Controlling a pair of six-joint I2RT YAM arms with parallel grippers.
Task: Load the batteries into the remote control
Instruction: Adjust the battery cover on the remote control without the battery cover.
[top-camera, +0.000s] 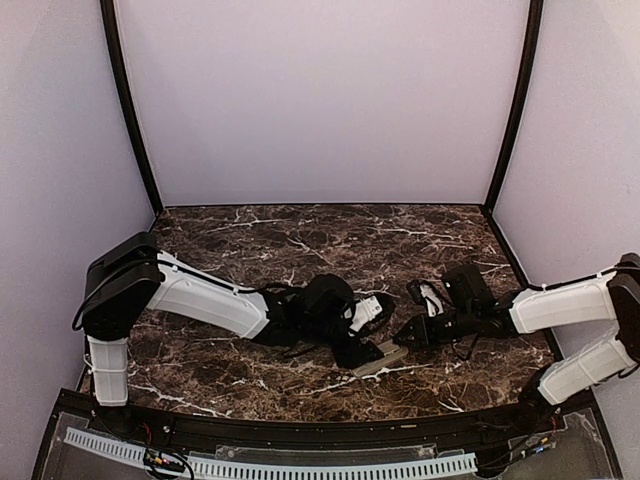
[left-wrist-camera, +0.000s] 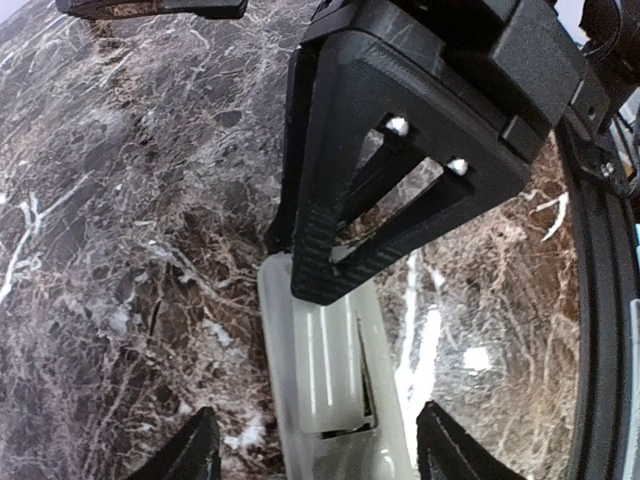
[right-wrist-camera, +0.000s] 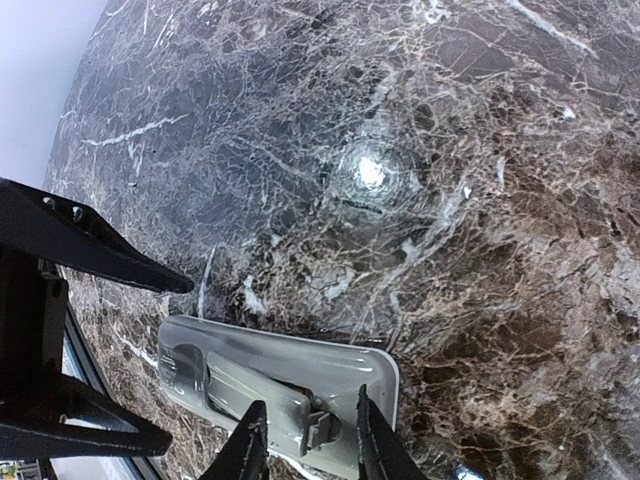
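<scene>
The remote control (left-wrist-camera: 392, 400) (right-wrist-camera: 300, 365) (top-camera: 383, 359) lies back side up on the marble table, near the front middle. Its battery cover (left-wrist-camera: 322, 365) sits slightly askew, with a dark gap along one edge. My left gripper (left-wrist-camera: 326, 452) (top-camera: 362, 349) is open, and its tips stand apart from the remote on either side. My right gripper (right-wrist-camera: 310, 442) (top-camera: 406, 334) hovers at the cover's latch end with a narrow gap between its jaws. One of its fingers (left-wrist-camera: 340, 250) is just above that end of the cover. No batteries show in any view.
Dark veined marble surrounds the remote on all sides. White walls and two black posts (top-camera: 130, 110) close the back and sides. A black rail with a white cable strip (top-camera: 270, 465) runs along the near edge.
</scene>
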